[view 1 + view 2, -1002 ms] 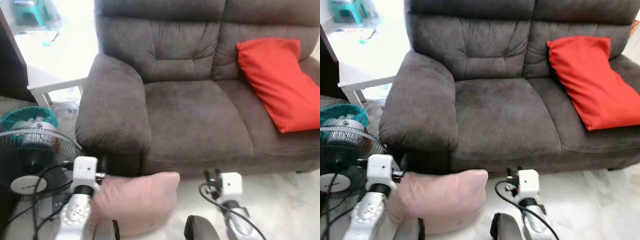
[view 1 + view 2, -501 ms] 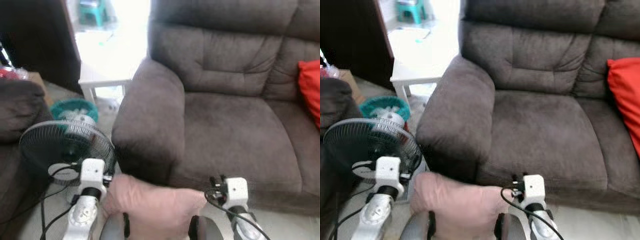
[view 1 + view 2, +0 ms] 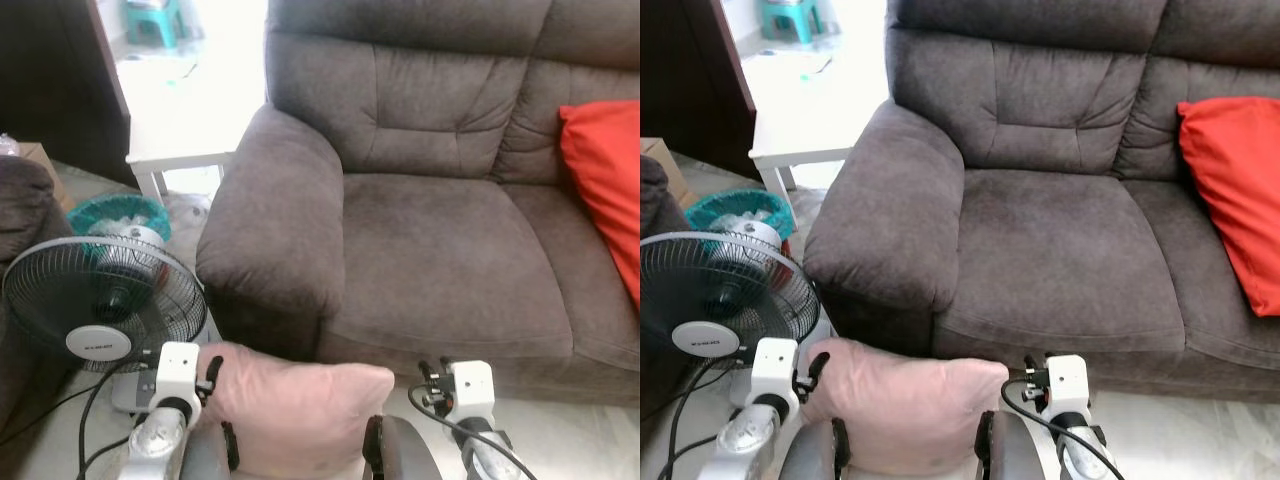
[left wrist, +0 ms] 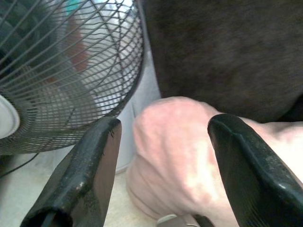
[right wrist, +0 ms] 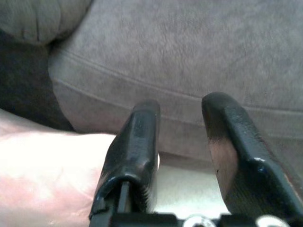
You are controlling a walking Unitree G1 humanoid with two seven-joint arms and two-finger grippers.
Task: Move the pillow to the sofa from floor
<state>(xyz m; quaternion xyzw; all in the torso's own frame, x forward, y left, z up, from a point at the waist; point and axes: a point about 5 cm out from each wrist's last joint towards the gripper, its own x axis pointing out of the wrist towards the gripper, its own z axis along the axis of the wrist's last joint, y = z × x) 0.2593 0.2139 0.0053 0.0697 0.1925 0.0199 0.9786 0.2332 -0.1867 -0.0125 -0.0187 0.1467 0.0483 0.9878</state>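
Observation:
A pale pink pillow (image 3: 295, 410) sits low in front of the grey sofa (image 3: 440, 250), between my two arms just below the seat's front edge. My left gripper (image 4: 165, 125) is open, its fingers (image 4: 94, 170) spread wide with the pillow's rounded corner (image 4: 180, 151) just beyond them. My right gripper (image 5: 182, 106) is open with nothing in the gap, pointing at the sofa's front. The pillow (image 5: 42, 175) lies beyond one right finger (image 5: 135, 151). Whether the pillow touches the floor is hidden.
A red cushion (image 3: 605, 190) leans at the sofa's right end. A standing fan (image 3: 100, 310) with a trailing cable is close on my left, beside the sofa's armrest (image 3: 275, 230). Behind it are a teal basket (image 3: 125, 215) and a white low table (image 3: 180, 155).
The whole view swung left and has come partly back right, so the camera moved. The pillow has stayed between my arms throughout.

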